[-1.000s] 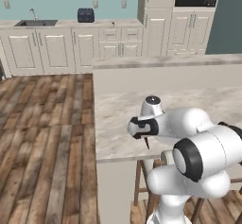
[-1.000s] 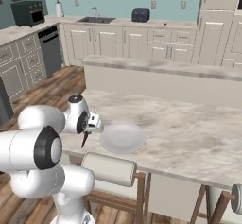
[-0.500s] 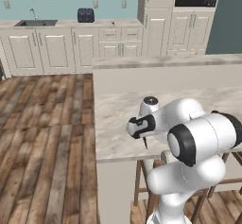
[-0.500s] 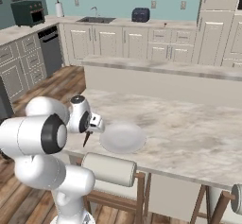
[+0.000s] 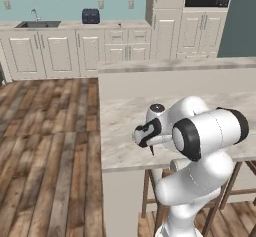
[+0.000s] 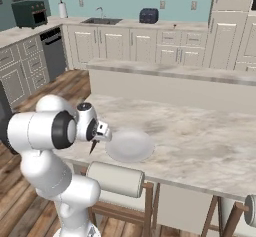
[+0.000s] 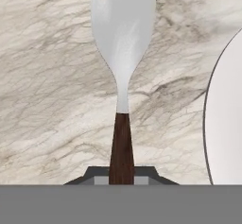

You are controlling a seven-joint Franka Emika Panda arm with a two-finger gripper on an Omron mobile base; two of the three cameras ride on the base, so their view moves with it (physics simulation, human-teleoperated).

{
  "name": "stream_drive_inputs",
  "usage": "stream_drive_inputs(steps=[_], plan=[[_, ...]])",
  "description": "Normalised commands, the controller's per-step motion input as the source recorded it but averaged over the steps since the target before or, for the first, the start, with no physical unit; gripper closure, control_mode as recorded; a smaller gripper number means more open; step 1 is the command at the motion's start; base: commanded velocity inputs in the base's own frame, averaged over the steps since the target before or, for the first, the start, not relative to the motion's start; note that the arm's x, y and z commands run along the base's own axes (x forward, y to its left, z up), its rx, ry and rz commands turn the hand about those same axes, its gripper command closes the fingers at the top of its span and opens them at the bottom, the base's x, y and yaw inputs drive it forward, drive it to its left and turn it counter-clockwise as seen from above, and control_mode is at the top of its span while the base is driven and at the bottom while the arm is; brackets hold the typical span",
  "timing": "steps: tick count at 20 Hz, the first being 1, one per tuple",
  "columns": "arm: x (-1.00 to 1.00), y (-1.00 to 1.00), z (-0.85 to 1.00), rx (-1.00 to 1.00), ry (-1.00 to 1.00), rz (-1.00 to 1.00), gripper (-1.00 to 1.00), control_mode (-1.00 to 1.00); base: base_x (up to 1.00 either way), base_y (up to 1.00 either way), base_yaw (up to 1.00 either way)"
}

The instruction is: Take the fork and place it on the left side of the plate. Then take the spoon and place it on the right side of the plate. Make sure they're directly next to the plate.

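My gripper (image 7: 121, 175) is shut on the dark brown handle of the fork (image 7: 123, 38), whose silvery tines point away over the marble counter. The white plate (image 7: 227, 119) lies just to the right of the fork in the hand view, with a narrow strip of counter between them. In the right base view the gripper (image 6: 100, 131) hovers at the plate's (image 6: 129, 146) left rim, and the fork (image 6: 93, 146) slants down toward the counter. In the left base view the gripper (image 5: 145, 136) holds the fork (image 5: 151, 150) near the counter's front edge. The spoon is out of view.
The marble island counter (image 6: 200, 131) stretches to the right and back of the plate. Stools (image 6: 116, 179) stand under its near edge. Cabinets with a sink (image 6: 102, 21) and a toaster (image 6: 148, 15) line the far wall.
The gripper with the fork has stayed almost in place beside the plate. The arm's large joints have swung round behind it.
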Motion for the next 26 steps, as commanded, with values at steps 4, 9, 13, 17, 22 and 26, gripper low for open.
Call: stream_drive_inputs(steps=[4, 9, 13, 17, 22, 26], plan=[[0.05, 0.00, -0.26, 0.00, 0.00, 0.00, 1.00, -1.00, 0.00, 0.00, 0.00], [0.11, 0.00, -0.21, 0.01, 0.00, 0.00, 1.00, -1.00, 0.00, 0.00, 0.00], [0.02, 0.00, -0.27, 0.00, 0.00, 0.00, 1.00, -1.00, 0.00, 0.00, 0.00], [0.00, 0.00, -0.32, 0.00, 0.00, 0.00, -1.00, -1.00, 0.00, 0.00, 0.00], [-0.20, 0.00, -0.04, 0.00, -0.05, -0.01, -1.00, -1.00, 0.00, 0.00, 0.00], [-0.46, -0.05, 0.20, 0.00, -0.16, -0.03, -1.00, -1.00, 0.00, 0.00, 0.00]])
